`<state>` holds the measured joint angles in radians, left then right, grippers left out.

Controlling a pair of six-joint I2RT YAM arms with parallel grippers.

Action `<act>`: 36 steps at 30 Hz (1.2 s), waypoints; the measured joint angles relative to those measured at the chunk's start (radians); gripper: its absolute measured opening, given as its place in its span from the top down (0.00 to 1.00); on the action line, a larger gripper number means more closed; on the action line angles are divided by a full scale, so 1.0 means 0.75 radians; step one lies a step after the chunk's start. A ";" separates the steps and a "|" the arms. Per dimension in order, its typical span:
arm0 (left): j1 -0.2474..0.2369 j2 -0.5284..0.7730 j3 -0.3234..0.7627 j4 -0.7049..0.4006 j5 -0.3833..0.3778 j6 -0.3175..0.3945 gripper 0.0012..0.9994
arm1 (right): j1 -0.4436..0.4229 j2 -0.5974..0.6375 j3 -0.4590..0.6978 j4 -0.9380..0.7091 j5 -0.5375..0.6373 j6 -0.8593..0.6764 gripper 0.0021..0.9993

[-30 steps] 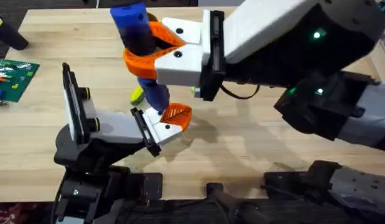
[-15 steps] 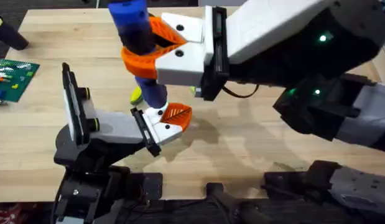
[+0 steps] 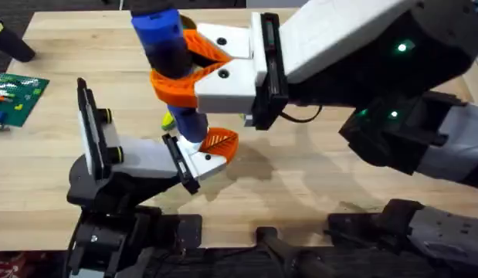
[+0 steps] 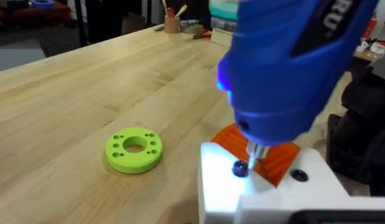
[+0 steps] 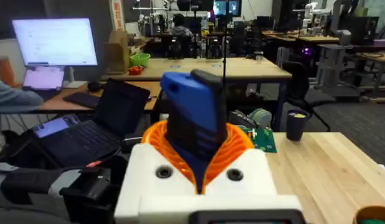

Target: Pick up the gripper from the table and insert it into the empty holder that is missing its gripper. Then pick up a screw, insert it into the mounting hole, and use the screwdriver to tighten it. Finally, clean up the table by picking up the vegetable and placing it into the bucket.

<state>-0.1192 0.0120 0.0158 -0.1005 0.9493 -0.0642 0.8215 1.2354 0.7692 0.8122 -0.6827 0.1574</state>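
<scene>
My right gripper [image 3: 194,66] pinches the screwdriver [image 3: 171,58] upright so its bit meets the screw [image 4: 240,168] on the finger piece [image 3: 211,150] my left gripper, grip state unclear, steadies, while the green ring [image 3: 170,120] waits on the table [image 3: 300,177] just behind.

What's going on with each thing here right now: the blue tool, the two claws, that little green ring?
screwdriver: upright, bit down on a screw head in the white part.
right gripper: shut on the screwdriver.
left gripper: under the screwdriver tip; open or shut unclear.
green ring: flat on the table, untouched.
green board: lying at the table's edge.
</scene>
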 joint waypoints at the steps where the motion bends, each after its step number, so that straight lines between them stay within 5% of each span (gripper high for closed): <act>1: 0.000 0.000 0.000 0.000 0.000 0.000 0.99 | 0.000 0.000 0.000 -0.002 0.000 0.000 0.96; 36: 0.000 0.000 0.000 0.000 0.000 0.000 0.99 | 0.000 0.000 -0.001 -0.016 0.001 -0.032 0.96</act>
<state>-0.1192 0.0120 0.0158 -0.1005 0.9493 -0.0639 0.8215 1.2354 0.7689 0.8004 -0.6819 0.1337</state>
